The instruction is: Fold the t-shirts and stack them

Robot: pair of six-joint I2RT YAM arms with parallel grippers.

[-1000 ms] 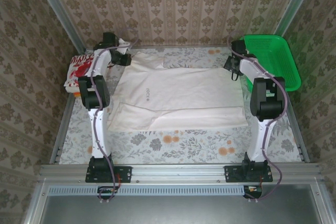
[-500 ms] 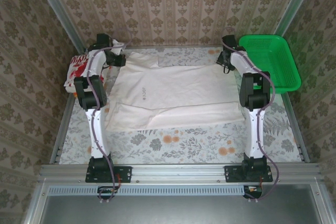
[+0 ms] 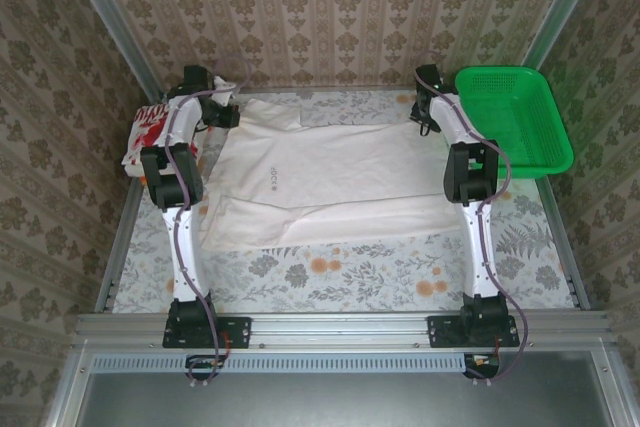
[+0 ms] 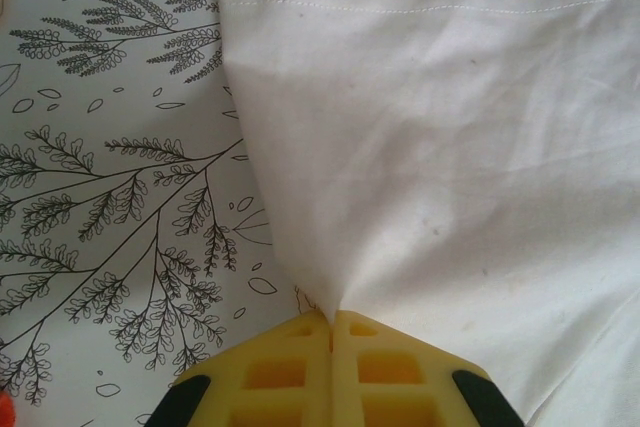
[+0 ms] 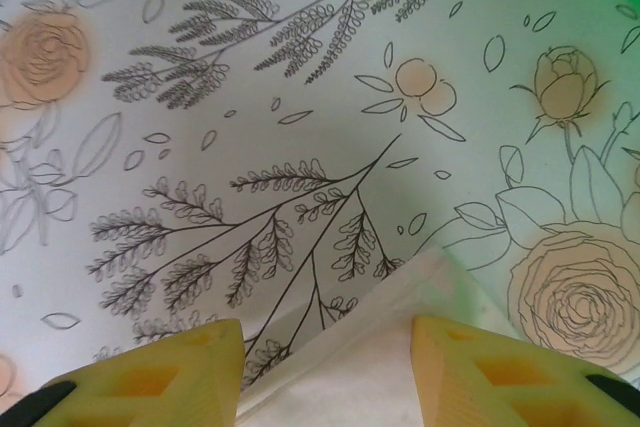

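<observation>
Off-white t-shirt [image 3: 330, 182] spread on bench [image 3: 350, 272]. Left gripper [image 4: 331, 322] pinched on its far-left corner; right gripper [image 5: 325, 335] half-wide, straddling far-right corner, apparently not yet gripping. Both look set to lift far edge for folding. Printed t-shirt [image 3: 150, 132] folded at left edge.

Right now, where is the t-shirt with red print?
Top view: the red-print t-shirt lies at the far-left edge of the table, just left of the off-white t-shirt.

Looks down from high behind the bases [image 3: 207, 325]; peers close at the surface [image 5: 250, 97] from each wrist; shares t-shirt [image 3: 340, 177] edges.
</observation>
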